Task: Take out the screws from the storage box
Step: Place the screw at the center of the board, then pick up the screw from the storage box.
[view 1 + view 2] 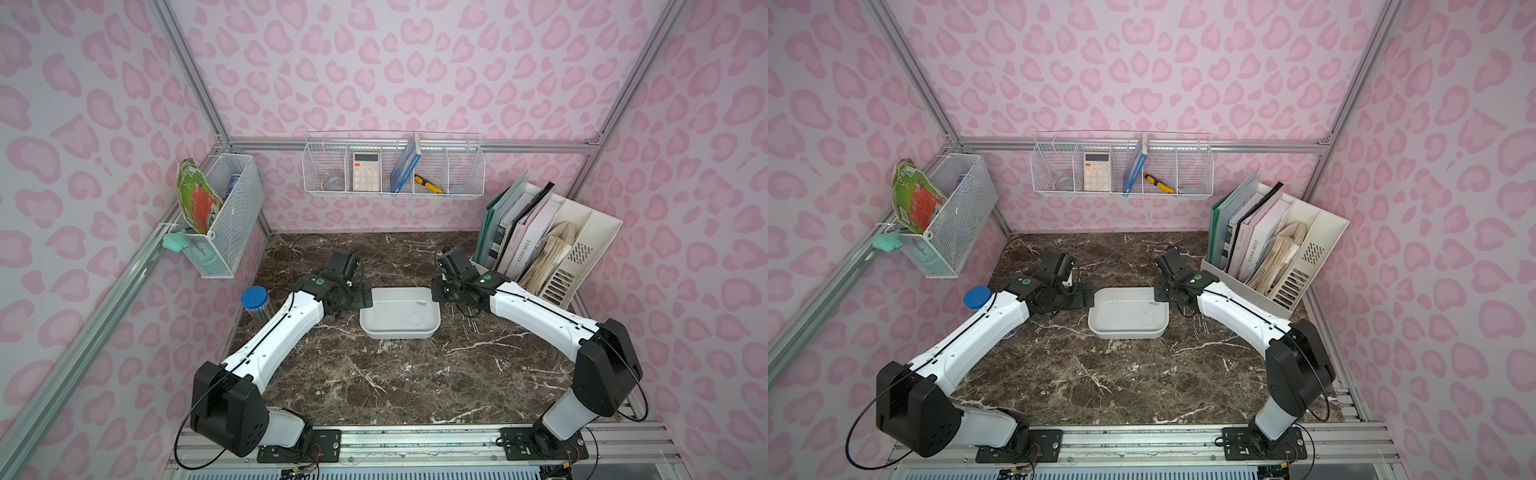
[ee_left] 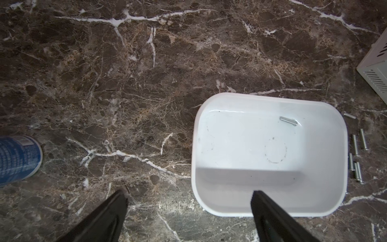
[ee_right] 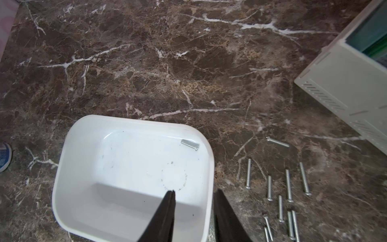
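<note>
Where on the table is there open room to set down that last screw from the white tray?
Widest bare marble: from the storage box forward to the near edge. Also bare behind it, up to the back wall. Crowded: screws lie between box and file organiser.

cannot count the small silver-grey metal screws (image 1: 468,328) (image 1: 1200,326) in both top views: too small, and partly under the right arm (image 1: 540,316). see only part of the blue-lidded cylindrical container (image 1: 977,297) behind the left arm (image 1: 976,336); find that container (image 2: 17,159) cut by the left wrist picture's edge too. lose the cream slotted plastic file organiser (image 3: 345,83) and several screws (image 3: 294,226) past the right wrist picture's edge. cannot see the shallow white plastic tray (image 3: 134,122) whole: part of one wall behind the right gripper (image 3: 194,191).
</note>
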Action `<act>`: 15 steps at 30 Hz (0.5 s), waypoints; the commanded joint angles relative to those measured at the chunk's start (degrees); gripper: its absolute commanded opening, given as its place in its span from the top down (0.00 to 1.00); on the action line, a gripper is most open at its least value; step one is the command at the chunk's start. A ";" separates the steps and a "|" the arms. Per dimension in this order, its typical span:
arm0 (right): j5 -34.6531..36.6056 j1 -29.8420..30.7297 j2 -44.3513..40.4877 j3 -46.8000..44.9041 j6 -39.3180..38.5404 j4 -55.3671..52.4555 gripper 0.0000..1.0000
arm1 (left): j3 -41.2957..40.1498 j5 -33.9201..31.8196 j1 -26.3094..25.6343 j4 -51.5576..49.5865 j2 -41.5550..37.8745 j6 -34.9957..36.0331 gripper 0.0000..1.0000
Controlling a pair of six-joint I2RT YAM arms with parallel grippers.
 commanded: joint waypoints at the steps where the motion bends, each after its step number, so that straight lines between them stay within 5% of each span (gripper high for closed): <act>1: -1.11 0.81 1.55 1.59 -1.92 -0.64 0.65 | -0.13 -0.56 0.22 0.71 0.58 -0.17 0.03; 15: -2.60 4.61 9.71 9.50 -4.72 -2.42 0.67 | -0.96 -0.76 2.57 3.84 1.23 -0.87 0.02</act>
